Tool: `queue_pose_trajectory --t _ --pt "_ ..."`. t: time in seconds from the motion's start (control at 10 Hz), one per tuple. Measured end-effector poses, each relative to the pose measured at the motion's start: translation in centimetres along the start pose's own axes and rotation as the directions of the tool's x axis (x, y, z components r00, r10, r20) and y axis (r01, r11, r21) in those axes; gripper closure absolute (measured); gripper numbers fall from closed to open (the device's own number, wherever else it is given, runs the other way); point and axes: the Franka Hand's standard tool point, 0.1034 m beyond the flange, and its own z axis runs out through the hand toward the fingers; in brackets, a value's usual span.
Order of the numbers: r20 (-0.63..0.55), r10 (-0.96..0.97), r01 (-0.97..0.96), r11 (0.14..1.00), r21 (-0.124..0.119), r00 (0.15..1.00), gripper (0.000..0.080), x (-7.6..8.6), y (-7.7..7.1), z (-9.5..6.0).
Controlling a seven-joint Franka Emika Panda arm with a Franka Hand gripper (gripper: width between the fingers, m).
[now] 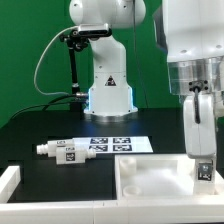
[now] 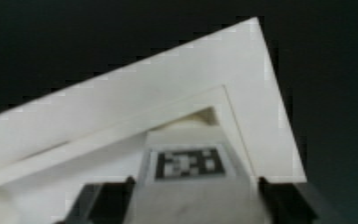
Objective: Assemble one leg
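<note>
While gripping, tool (image 1: 201, 165) holds leg (image 2: 188, 162).

white leg (image 1: 62, 150), black-and-white tag (image 1: 70, 152)

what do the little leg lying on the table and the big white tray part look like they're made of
The leg, lying on its side: seemingly matte white plastic, judging by its even, dull, moulded-looking surface; the black-and-white tag on it looks like printed paper or a sticker. The tray-shaped part: apparently the same matte white plastic, with uniform colour, soft-edged raised rims and no grain or shine. Painted wood cannot be excluded at this resolution.
</note>
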Motion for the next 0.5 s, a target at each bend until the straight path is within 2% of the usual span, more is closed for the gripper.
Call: queue_pose_trajectory --t 0.1,0.2,0.3,0.4,0.5 --pt "0.001 -0.001 0.001 1.000 0.001 1.000 0.0332 0.0 0.0 0.0" --pt "0.000 -0.006 0.006 1.000 0.001 1.000 0.0332 0.0 0.0 0.0" --pt "0.000 -0.022 0.022 1.000 0.001 1.000 0.0185 -0.1 0.0 -0.1" --pt "0.010 -0.098 0.098 0.995 -0.009 0.995 0.0156 -0.9 0.3 -1.3" --pt "0.026 -0.107 0.107 0.994 0.002 0.994 0.0156 -1.5 0.3 -2.6"
